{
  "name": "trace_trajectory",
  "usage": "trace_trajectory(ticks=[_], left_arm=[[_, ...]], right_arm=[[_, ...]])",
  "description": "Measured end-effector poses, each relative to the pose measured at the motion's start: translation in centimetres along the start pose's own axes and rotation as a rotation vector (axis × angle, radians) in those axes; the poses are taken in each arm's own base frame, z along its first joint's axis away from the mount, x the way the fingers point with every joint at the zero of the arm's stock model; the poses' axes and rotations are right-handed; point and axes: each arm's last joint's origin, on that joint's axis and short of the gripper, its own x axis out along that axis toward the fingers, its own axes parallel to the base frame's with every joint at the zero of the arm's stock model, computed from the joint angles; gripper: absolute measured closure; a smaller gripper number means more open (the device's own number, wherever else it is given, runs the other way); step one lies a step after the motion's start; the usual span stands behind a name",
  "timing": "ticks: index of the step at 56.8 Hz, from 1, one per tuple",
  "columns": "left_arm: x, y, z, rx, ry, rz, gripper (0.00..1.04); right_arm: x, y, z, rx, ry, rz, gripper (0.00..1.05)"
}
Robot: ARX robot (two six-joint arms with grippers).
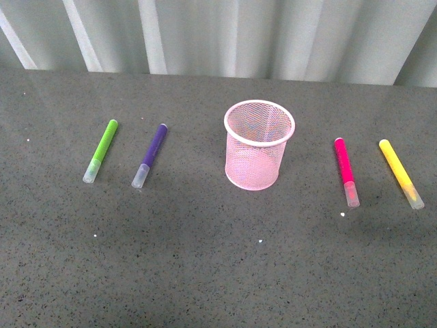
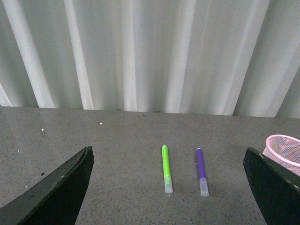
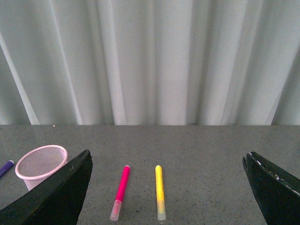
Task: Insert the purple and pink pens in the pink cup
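Front view: the pink cup point(image 1: 254, 167) stands upright near the middle of the grey table point(image 1: 205, 273). The purple pen point(image 1: 150, 156) lies flat to the cup's left, well apart from it, with its clear cap toward me. The green marker point(image 1: 101, 150) lies further left, roughly parallel. The pink pen point(image 1: 346, 171) lies flat to the cup's right, also well apart and cap toward me. The yellow marker point(image 1: 401, 173) lies beyond it.

Left wrist view: my left gripper point(image 2: 167, 150) has its fingers spread wide and grips nothing. The green marker and purple pen lie ahead between the fingers.

Right wrist view: my right gripper point(image 3: 166, 153) is likewise spread wide and unloaded. The pink pen and yellow marker lie ahead of it, with the cup off to one side.
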Motion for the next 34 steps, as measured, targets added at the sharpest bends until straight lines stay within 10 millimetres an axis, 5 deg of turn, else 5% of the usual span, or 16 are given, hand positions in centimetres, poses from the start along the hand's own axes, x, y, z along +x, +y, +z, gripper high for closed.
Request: trace_trajectory(ticks=[34], left_arm=[[0.00, 0.00, 0.01, 0.000, 0.000, 0.000, 0.07]], right_arm=[[0.00, 0.00, 0.00, 0.000, 0.000, 0.000, 0.07]])
